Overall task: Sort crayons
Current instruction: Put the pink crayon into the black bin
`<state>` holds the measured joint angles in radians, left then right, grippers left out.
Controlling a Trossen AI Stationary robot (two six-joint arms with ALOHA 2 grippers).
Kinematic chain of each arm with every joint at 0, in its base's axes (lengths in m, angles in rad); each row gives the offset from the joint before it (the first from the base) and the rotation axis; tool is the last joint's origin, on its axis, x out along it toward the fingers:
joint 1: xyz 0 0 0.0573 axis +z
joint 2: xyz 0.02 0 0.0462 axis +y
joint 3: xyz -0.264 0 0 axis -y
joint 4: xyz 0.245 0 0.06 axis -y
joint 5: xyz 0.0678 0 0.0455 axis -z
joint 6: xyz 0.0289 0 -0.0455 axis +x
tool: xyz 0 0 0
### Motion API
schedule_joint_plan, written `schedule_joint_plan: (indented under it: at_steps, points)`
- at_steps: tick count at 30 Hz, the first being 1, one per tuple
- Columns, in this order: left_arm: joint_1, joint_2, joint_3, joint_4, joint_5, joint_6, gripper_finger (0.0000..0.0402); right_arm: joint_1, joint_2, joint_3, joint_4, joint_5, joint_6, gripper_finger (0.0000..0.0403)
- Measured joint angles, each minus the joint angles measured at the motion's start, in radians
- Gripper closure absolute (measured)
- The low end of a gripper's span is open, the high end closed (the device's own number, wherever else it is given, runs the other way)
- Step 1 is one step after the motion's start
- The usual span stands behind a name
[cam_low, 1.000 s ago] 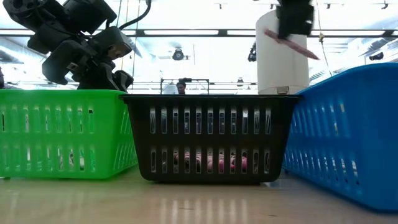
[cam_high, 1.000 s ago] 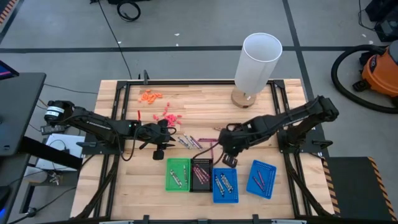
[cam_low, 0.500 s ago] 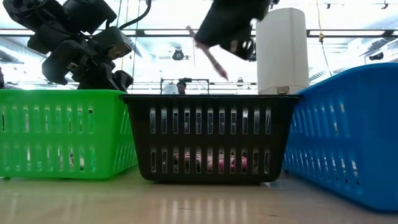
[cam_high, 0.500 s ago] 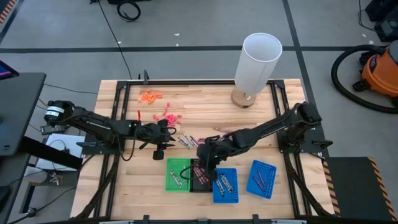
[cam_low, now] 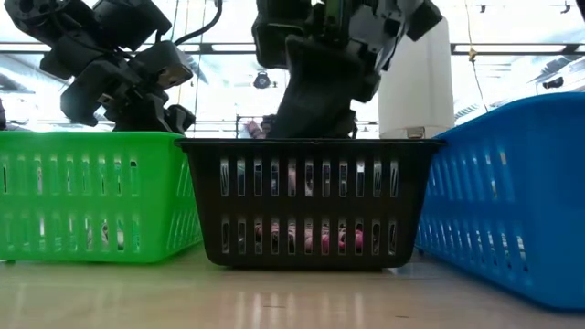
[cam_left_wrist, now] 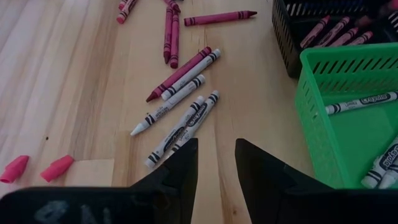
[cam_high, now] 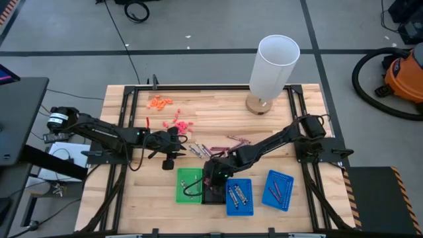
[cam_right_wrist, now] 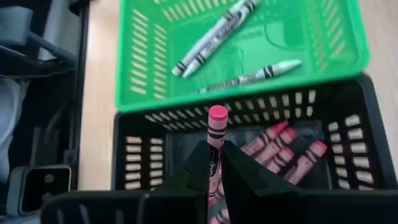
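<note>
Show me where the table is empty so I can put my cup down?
Bare wood lies between the orange bits and the white cylinder, and on the table's near left corner beside the green tray. The middle is crowded: loose crayons, four trays and both arms' tools.

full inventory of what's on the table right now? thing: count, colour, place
green tray: one, green, front row, leftmost; whitish crayons inside
black tray: one, black, next to green; pink crayons inside
blue trays: two, blue, right of black; crayons inside
loose crayons: several, maroon and white, on wood behind the trays
orange bits: small cluster, back left
pink bits: small cluster, centre left
white cylinder: one, back right
held crayon: one, pink, over black tray
left gripper: open, near loose crayons
right gripper: shut on held crayon
</note>
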<state>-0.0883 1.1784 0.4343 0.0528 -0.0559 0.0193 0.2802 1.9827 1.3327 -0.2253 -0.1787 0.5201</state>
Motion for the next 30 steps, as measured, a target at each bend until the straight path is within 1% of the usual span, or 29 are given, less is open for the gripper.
schedule_joint_plan:
  at_steps: [10,14,16,19,20,22,27,30]
  points:
    - [0.000,0.000,0.000,0.000,0.000,0.003,0.0285,-0.012,-0.006,0.000,-0.014,-0.004,0.003,0.0320]
    - [0.000,0.000,0.000,0.000,0.000,0.062,0.0285,-0.030,-0.050,0.001,-0.058,-0.001,-0.022,0.0315]
    - [0.000,0.000,0.000,0.005,-0.001,0.092,0.0285,-0.035,-0.081,0.001,-0.119,0.046,-0.061,0.0315]
    - [0.002,0.000,0.000,0.013,-0.001,0.151,0.0285,-0.034,-0.120,0.001,-0.182,0.178,-0.140,0.0314]
    - [0.005,0.000,0.000,0.016,-0.002,0.171,0.0285,-0.033,-0.130,0.001,-0.194,0.206,-0.164,0.0314]
    - [0.013,0.000,0.000,0.031,-0.003,0.199,0.0285,-0.034,-0.143,-0.004,-0.191,0.235,-0.200,0.0314]
    - [0.056,0.000,0.000,0.049,-0.004,0.237,0.0285,-0.062,-0.176,-0.090,-0.164,0.244,-0.217,0.0314]
    - [0.086,0.000,0.000,0.049,0.006,0.239,0.0285,-0.087,-0.216,-0.152,-0.134,0.315,-0.217,0.0314]
